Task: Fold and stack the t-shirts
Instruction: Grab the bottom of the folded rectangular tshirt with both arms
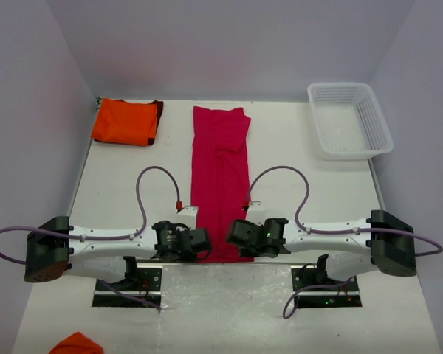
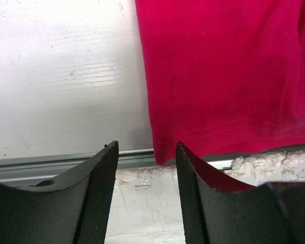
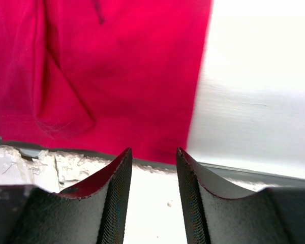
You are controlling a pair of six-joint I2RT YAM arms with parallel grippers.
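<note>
Though ungripped, crimson-pink t-shirt (image 1: 220, 177) hem just beyond left gripper (image 2: 146, 147), right gripper (image 3: 153, 151).

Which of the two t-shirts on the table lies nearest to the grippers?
The crimson-pink t-shirt, a long strip down the middle of the table. The orange t-shirt lies at the far left corner.
</note>
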